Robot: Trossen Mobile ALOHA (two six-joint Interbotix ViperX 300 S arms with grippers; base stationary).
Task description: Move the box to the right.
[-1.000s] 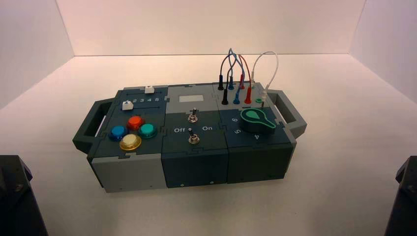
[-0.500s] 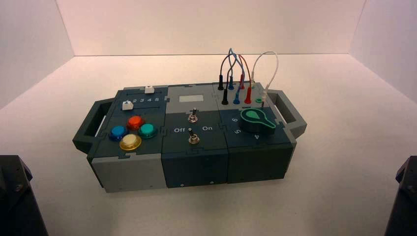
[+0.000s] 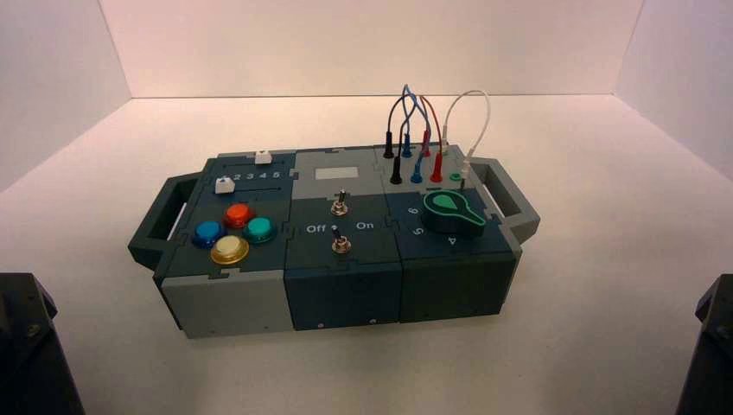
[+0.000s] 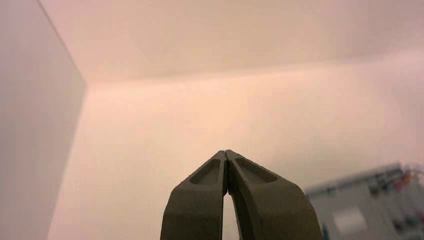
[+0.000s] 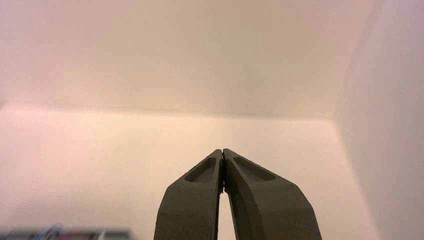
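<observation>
The dark teal-and-grey box (image 3: 346, 285) stands mid-table, slightly turned, with a loop handle at its left end (image 3: 160, 220) and one at its right end (image 3: 510, 199). It bears four coloured buttons (image 3: 232, 232), two toggle switches (image 3: 341, 225), a green knob (image 3: 449, 209) and plugged coloured wires (image 3: 419, 138). A blurred corner of the box shows in the left wrist view (image 4: 365, 207). My left gripper (image 4: 226, 152) is shut and empty, moving at the near left. My right gripper (image 5: 222, 151) is shut and empty, moving at the near right.
White walls enclose the white table on the left, back and right. The left arm's dark base (image 3: 30, 346) sits at the near left corner and the right arm's base (image 3: 713, 346) at the near right corner.
</observation>
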